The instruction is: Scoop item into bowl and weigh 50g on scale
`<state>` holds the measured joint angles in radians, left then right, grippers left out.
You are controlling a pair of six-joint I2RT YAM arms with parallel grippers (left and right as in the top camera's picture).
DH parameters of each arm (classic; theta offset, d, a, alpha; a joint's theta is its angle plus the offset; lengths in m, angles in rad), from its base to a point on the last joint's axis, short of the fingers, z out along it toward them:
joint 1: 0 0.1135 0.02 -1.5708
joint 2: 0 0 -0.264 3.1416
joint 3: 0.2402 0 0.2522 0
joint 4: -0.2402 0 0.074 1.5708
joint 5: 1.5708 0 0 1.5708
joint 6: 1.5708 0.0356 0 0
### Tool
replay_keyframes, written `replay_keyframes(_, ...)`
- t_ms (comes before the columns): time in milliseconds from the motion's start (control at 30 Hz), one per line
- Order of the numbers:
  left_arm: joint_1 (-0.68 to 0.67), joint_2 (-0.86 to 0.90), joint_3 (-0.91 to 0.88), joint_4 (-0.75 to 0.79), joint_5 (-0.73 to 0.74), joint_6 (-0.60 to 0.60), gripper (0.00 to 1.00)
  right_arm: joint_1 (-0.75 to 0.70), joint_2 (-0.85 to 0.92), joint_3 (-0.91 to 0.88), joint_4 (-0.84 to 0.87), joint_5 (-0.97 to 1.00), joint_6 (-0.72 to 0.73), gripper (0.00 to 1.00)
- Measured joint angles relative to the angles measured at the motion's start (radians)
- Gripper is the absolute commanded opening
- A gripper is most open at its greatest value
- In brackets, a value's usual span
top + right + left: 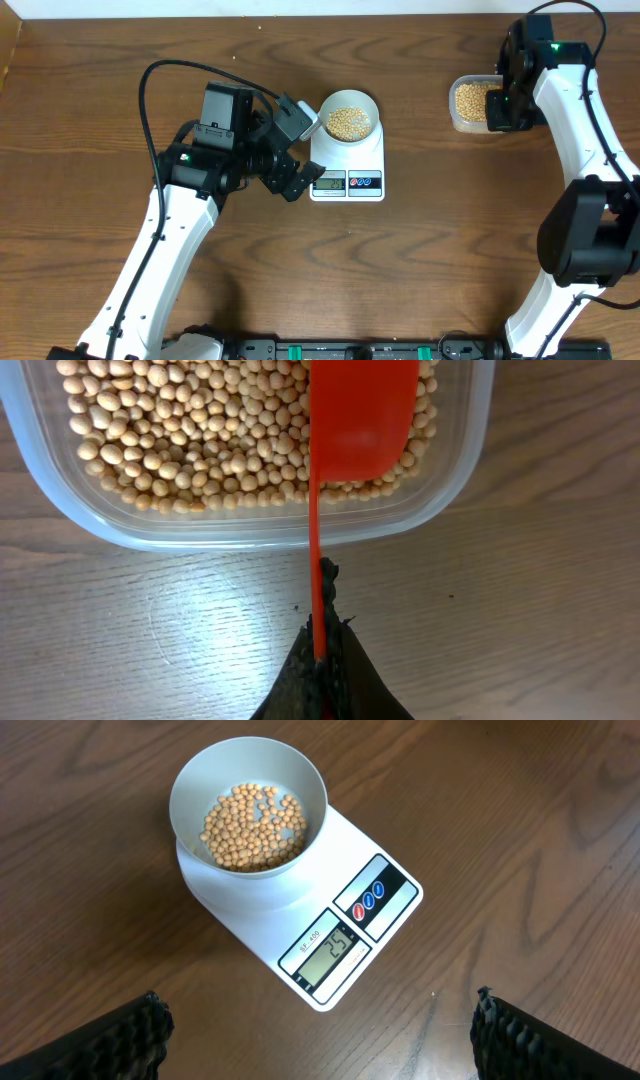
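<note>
Red plastic scoop (360,410) clenched in right tool (320,655) over clear tub (250,532) of tan beans (180,450).
Pale bowl (372,104) on white scale (347,160) at 9 o'clock of tub; left tool (318,1005) released beside it.

White arm links (160,250), black joints (585,235), black cables (145,100), green lights (555,47).

we see tan-yellow beans (255,825), a pale white bowl (200,775), a white scale (285,920). the scoop (360,410) is red, the table (520,810) brown wood-grain.
</note>
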<state>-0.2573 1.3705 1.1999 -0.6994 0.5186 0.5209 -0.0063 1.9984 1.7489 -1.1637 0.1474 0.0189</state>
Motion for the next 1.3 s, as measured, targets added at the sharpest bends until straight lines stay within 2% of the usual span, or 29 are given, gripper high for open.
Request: replay_keyframes(1300, 0.0, 0.0, 0.0, 0.0, 0.0, 0.0, 0.98, 0.0, 0.007, 0.0, 0.029, -0.22, -0.108, 0.01)
